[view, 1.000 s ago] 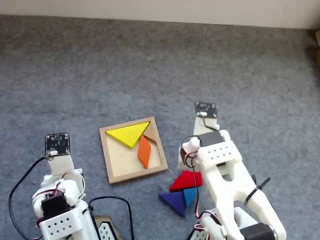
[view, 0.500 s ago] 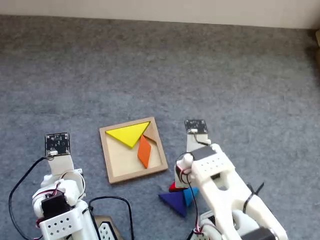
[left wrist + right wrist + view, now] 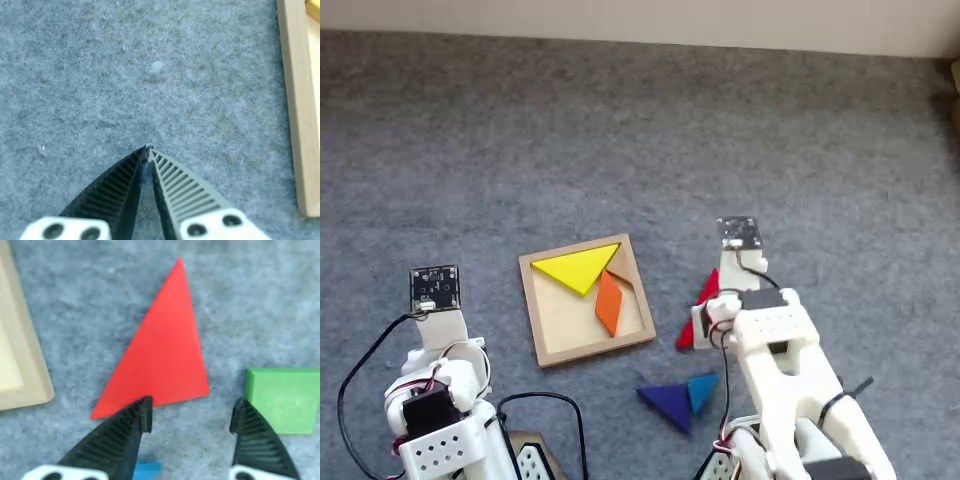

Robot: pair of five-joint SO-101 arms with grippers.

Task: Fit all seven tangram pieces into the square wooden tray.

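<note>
- my right claw [image 3: 193, 412] is hanging open, one fingertip at the edge of the red triangle [image 3: 162, 355].
- a green square [image 3: 281, 399] is lying just beside that triangle.
- my left claw [image 3: 148, 149] is sitting closed and empty over the carpet [image 3: 100, 75], near the tray [image 3: 531, 308].
- the tray is holding a yellow triangle [image 3: 577, 267] and an orange piece [image 3: 608, 301].
- two blue triangles [image 3: 670, 402] are lying together outside the tray.
</note>
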